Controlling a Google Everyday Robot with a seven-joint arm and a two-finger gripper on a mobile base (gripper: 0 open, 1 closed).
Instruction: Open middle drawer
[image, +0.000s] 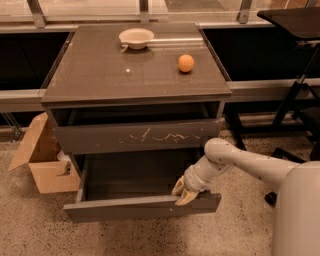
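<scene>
The claw (185, 194) sits on the top edge of the middle drawer (131, 208), at the right end of its plain front. That is a sensible place for it: the front has no handle, so the upper lip is the only part that gives purchase. Whether the claw is clamped on that lip or only resting against it, I cannot tell. The arm (250, 162) reaches in from the claw's right and bends down at the wrist, probably so that a pull runs straight out along the drawer's slides.

The drawer stands well out of the cabinet, its dark, bare inside showing just behind and to the left of the claw. I judge the task nearly or fully done. Directly above the claw is the taller scratched front (135, 136), which looks pushed in.

Higher up, the table (95, 80) has a smooth, faintly glossy top. A pale bowl (136, 37) stands far above and left of the claw, and an orange (186, 63) lies straight above it, the two well apart.

Far to the claw's left an open cardboard box (42, 162) rests on the speckled floor (30, 230). A dark stand (295, 95) rises to its upper right.
</scene>
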